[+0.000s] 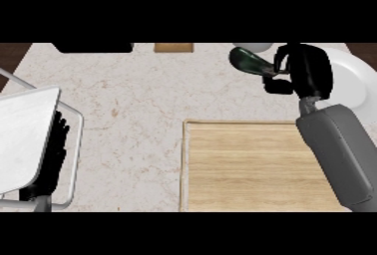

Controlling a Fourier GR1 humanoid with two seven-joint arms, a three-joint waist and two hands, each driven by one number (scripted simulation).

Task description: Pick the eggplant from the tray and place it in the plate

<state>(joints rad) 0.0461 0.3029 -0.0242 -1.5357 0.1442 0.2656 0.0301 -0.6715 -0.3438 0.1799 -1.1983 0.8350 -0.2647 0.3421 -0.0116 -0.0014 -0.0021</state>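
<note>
We hold one eggplant point(249, 61) in our curled right hand point(305, 69).
One plate point(353, 79) lies to its right; one tray point(243, 169) sits below; our left hand point(53, 154) rests open.

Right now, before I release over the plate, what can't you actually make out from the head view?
- Eggplant: its right end is hidden by the right hand, so the hold itself is unseen.
- Plate: cut off by the right edge and covered by the hand and forearm.
- Left hand: mostly hidden behind a white panel.
- Tray: cut off at the bottom.
</note>
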